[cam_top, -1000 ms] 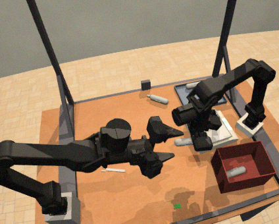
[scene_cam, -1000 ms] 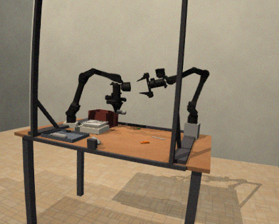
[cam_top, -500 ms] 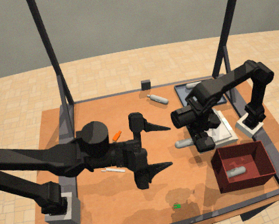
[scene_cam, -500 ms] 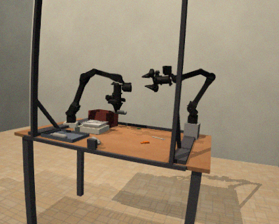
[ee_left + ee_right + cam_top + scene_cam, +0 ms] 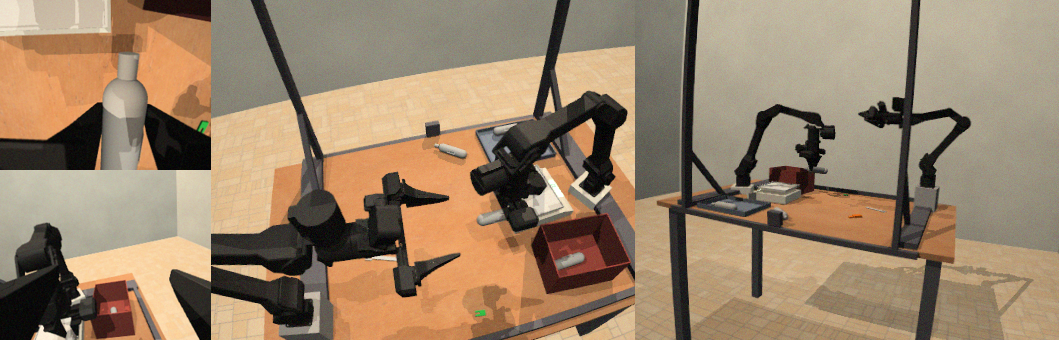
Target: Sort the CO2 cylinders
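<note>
Orange-brown tabletop [image 5: 376, 160] [image 5: 820, 210], cylinder [image 5: 124, 114] neck clear in left wrist view, hidden from above.Wooden tabletop [image 5: 376, 160] [image 5: 820, 210] [image 5: 23, 95] [image 5: 142, 322], held cylinder's [image 5: 490, 218] [image 5: 820, 170] [image 5: 124, 114] neck visible only in left wrist view.

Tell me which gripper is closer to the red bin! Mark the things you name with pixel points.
Left. The left gripper [image 5: 507, 216] [image 5: 812, 166] [image 5: 123, 108] [image 5: 72, 319], holding a cylinder [image 5: 490, 218] [image 5: 820, 170] [image 5: 123, 127], hangs close beside the bin [image 5: 588, 279] [image 5: 785, 173] [image 5: 186, 7] [image 5: 114, 326]. The open right gripper [image 5: 454, 227] [image 5: 863, 114] [image 5: 114, 272] is higher and farther off.

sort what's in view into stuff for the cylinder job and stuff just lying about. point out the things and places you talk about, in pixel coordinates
For the job:
- CO2 cylinders [image 5: 451, 150] [image 5: 124, 102]
- scale [image 5: 555, 214] [image 5: 780, 195]
- scrap bin [image 5: 581, 280] [image 5: 791, 174] [image 5: 114, 325]
- tray [image 5: 483, 144] [image 5: 749, 209]

Just lying about, it seems:
- green piece [image 5: 480, 313] [image 5: 203, 127]
- orange piece [image 5: 855, 216]
- thin white piece [image 5: 384, 258] [image 5: 876, 209]
</note>
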Controlling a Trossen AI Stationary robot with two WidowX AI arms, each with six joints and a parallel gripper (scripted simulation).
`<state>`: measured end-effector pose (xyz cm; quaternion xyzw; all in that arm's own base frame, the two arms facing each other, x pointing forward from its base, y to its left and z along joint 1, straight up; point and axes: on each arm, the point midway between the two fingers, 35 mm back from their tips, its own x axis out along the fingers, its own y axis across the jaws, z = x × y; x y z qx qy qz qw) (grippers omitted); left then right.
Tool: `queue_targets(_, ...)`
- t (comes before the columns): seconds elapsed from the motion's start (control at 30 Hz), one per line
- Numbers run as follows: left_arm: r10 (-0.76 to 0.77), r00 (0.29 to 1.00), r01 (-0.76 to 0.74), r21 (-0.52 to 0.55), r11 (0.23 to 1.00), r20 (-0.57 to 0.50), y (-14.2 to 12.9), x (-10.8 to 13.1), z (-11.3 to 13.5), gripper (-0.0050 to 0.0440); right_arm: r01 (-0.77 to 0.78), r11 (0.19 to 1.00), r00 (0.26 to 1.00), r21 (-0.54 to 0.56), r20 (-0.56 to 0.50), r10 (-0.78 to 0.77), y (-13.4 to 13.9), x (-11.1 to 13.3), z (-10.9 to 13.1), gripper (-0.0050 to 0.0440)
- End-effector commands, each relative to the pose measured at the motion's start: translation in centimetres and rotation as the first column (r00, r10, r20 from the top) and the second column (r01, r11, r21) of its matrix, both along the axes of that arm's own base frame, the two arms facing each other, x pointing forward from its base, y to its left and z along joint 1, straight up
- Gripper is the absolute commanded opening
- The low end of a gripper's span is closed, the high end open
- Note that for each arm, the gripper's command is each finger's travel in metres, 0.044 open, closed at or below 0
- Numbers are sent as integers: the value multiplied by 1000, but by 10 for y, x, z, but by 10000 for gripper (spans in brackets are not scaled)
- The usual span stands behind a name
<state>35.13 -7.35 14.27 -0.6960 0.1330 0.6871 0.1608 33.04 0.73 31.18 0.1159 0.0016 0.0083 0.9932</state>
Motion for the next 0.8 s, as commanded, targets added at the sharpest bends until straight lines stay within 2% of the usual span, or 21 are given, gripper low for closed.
queue_targets(0.0,8,999,-7,-10,1000,37,-1,4,12,-50,19,989,999,-150,47,-12,-6,-12,10,440)
queue_targets(0.17,3,999,-3,-9,1000,34,0,2,11,-50,34,972,998,-232,66,-19,-8,-17,14,440)
queue_targets(0.5,7,999,-7,-9,1000,34,0,2,11,-50,34,972,997,-233,70,-18,-8,-16,16,440)
queue_targets(0.57,4,999,-4,-10,1000,38,-2,-5,12,-50,28,971,997,-239,70,-12,-8,-15,22,440)
queue_targets(0.67,4,999,-3,-10,1000,37,-5,-14,11,-50,0,964,1000,-268,23,6,-8,-12,17,440)
queue_targets(0.77,3,999,-3,-11,1000,36,-9,-30,8,-50,-70,945,996,-320,-75,48,-7,-9,10,440)
